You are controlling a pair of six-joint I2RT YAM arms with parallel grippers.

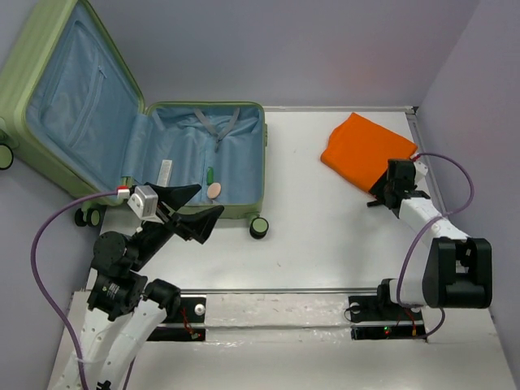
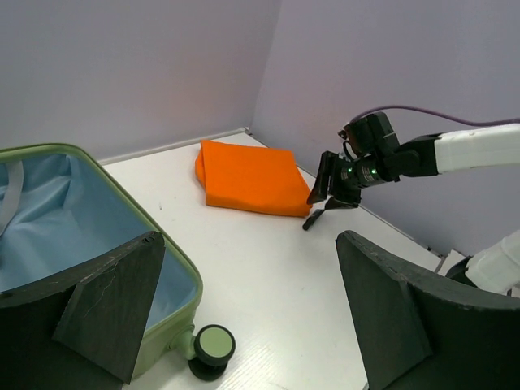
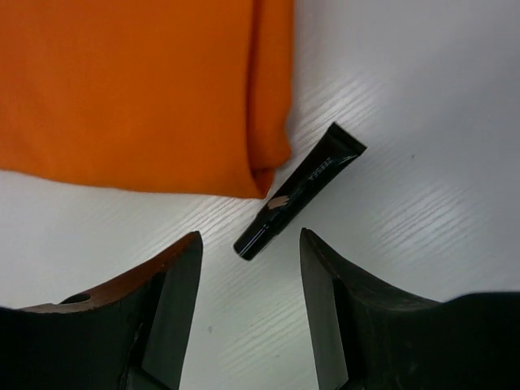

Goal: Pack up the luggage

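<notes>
White counter [image 1: 325,244], far-right corner: my right jaws spread over small black plastic tube [image 3: 299,192]; next, descend and pinch; left jaws spread wide.

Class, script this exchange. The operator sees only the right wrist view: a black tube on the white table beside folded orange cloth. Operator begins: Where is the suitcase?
Observer: The large light-green hard-shell suitcase lies open at the far left of the white table, lid swung out leftward.
Operator: Anything packed yet?
Observer: A small pinkish oval object lies on its light blue lining.
Operator: And the left claw?
Observer: The left claw is open and empty, above the suitcase's near rim.
</notes>
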